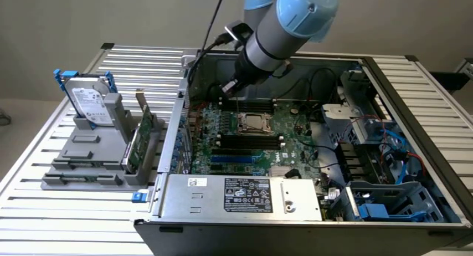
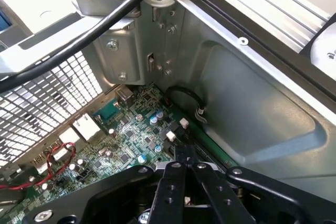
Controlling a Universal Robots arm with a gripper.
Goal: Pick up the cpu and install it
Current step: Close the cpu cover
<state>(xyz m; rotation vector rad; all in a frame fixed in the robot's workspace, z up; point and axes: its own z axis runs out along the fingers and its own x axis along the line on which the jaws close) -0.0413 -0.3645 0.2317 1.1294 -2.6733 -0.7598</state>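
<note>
At the far side, the end effector has its fingers pressed together above the motherboard, close to the computer case wall. We see the cpu lying in the socket mid-board, apart from it.

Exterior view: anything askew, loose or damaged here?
Nothing stands out. The motherboard lies flat in the open case, nothing loose on it. The hard drive leans in its grey holder, seemingly by design. The gripper is shut, by the board's far edge.
</note>
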